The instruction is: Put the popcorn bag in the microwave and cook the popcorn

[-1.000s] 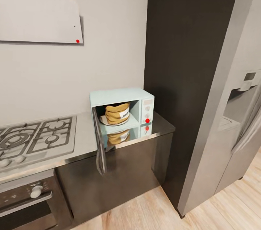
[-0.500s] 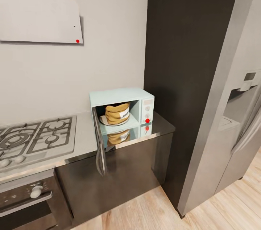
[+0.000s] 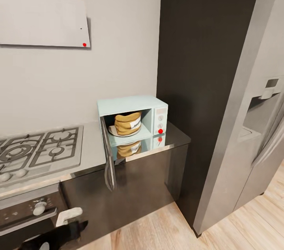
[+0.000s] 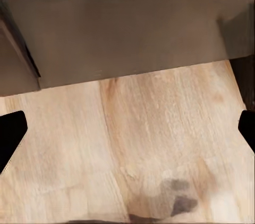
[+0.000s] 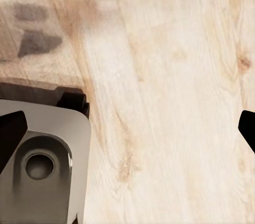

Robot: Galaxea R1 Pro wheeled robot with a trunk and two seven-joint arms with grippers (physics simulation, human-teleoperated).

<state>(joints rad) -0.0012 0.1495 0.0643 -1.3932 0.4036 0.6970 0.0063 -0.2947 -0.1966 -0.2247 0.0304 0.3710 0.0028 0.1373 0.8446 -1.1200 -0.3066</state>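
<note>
popcorn bag (image 3: 127, 123): sits on a plate inside the microwave (image 3: 134, 122), door wide open | left gripper (image 4: 127, 128): wide open, holds nothing | right gripper (image 5: 127, 128): wide open, holds nothing, over wood floor (image 5: 175, 75)

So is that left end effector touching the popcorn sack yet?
Apart. The head view shows the left end effector low beside the oven, while the popcorn bag sits inside the microwave.

Tan popcorn bag (image 3: 127, 123) upright inside open microwave (image 3: 133, 120)
</note>
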